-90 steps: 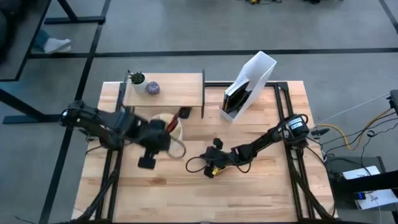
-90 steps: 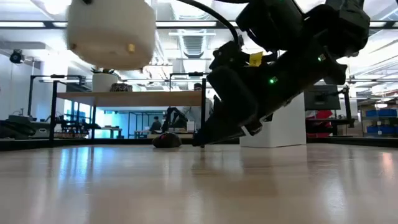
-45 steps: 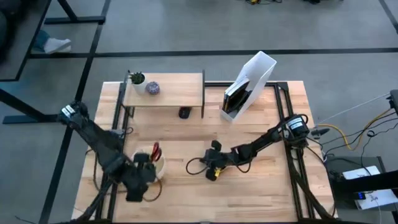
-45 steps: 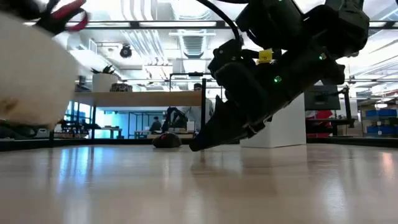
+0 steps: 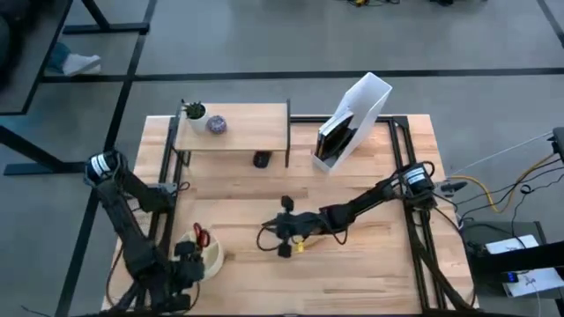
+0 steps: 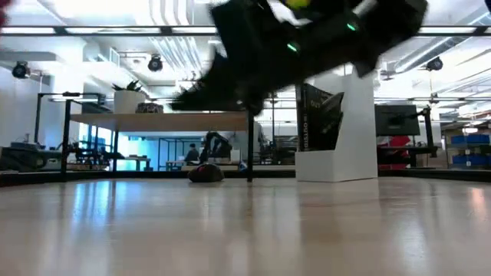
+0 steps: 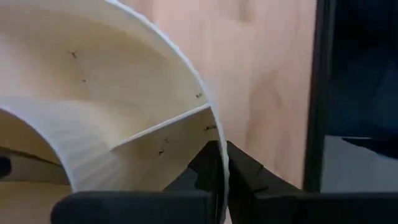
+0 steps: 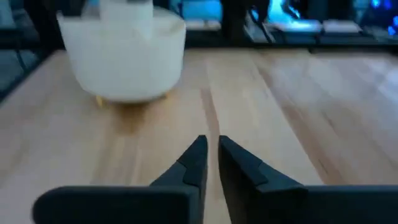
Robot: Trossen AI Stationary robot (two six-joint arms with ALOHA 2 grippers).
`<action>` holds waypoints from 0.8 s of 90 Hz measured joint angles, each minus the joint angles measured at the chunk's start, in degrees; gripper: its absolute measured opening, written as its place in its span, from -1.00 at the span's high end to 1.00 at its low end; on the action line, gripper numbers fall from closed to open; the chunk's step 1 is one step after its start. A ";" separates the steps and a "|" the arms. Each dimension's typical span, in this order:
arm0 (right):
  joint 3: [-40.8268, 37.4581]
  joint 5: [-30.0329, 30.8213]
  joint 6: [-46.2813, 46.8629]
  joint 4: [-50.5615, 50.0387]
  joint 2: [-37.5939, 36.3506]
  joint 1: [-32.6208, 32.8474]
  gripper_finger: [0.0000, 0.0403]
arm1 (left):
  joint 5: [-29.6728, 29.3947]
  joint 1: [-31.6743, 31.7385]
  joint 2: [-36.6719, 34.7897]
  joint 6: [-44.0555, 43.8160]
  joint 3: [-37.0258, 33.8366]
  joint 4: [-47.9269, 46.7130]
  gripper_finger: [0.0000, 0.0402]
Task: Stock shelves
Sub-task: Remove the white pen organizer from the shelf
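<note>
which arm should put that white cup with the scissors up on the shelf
Left, probably. The left gripper is already shut on the white cup's rim at the table's front-left. The right gripper hangs empty mid-table, though somewhat nearer the shelf.

White file holder [image 5: 352,119] beside dark mouse [image 5: 261,159]

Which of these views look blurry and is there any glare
Low view: the right arm overhead is motion-smeared, and ceiling lights reflect as sheen on the tabletop. Right wrist view: the white cup and room behind are soft. High view: sharp, evenly lit.
</note>
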 joint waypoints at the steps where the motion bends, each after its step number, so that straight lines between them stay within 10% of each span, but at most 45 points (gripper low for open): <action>1: 0.90 -0.20 -0.09 0.11 0.46 0.00 0.77 | 0.00 -0.34 0.18 -0.38 0.05 0.08 1.00; 34: 30.62 -9.05 11.73 -0.37 17.30 1.42 0.22 | -0.64 -8.56 5.85 -11.23 3.70 2.30 1.00; 72: 57.23 -8.93 -0.07 -9.63 31.13 3.88 -0.01 | 0.87 -12.00 10.68 -10.60 11.57 2.90 1.00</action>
